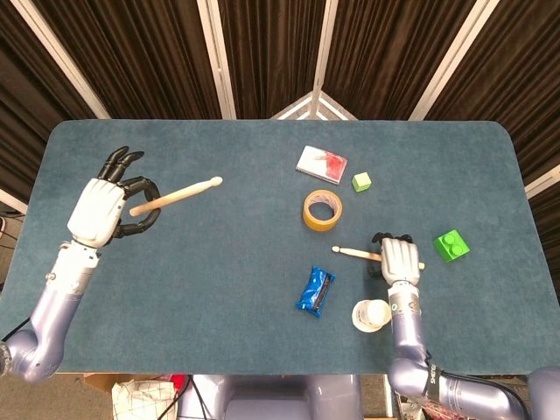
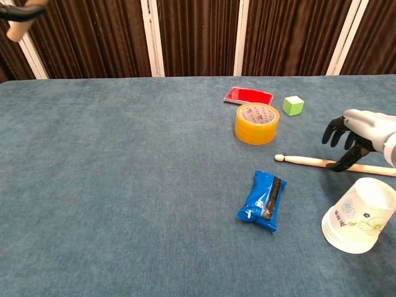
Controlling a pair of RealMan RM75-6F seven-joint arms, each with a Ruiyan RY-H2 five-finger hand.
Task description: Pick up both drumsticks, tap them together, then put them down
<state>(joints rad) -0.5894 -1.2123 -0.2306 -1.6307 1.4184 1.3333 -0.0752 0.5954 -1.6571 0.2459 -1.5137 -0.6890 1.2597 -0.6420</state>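
My left hand (image 1: 107, 208) is raised over the left part of the table and grips one wooden drumstick (image 1: 175, 195) near its butt, tip pointing right. The chest view shows only that stick's butt (image 2: 20, 27) at the top left corner. The second drumstick (image 1: 354, 253) lies flat on the blue table (image 1: 219, 289), tip to the left. My right hand (image 1: 399, 258) hangs over its rear half with fingers spread. In the chest view the right hand (image 2: 361, 133) has dark fingertips (image 2: 344, 164) down at the stick (image 2: 308, 161), which still rests on the cloth.
A yellow tape roll (image 1: 321, 210), a red-and-white packet (image 1: 321, 163) and a small green cube (image 1: 361, 182) lie behind the stick. A green brick (image 1: 451, 246) sits right of my right hand. A blue packet (image 1: 315, 291) and a paper cup (image 1: 372, 315) lie in front.
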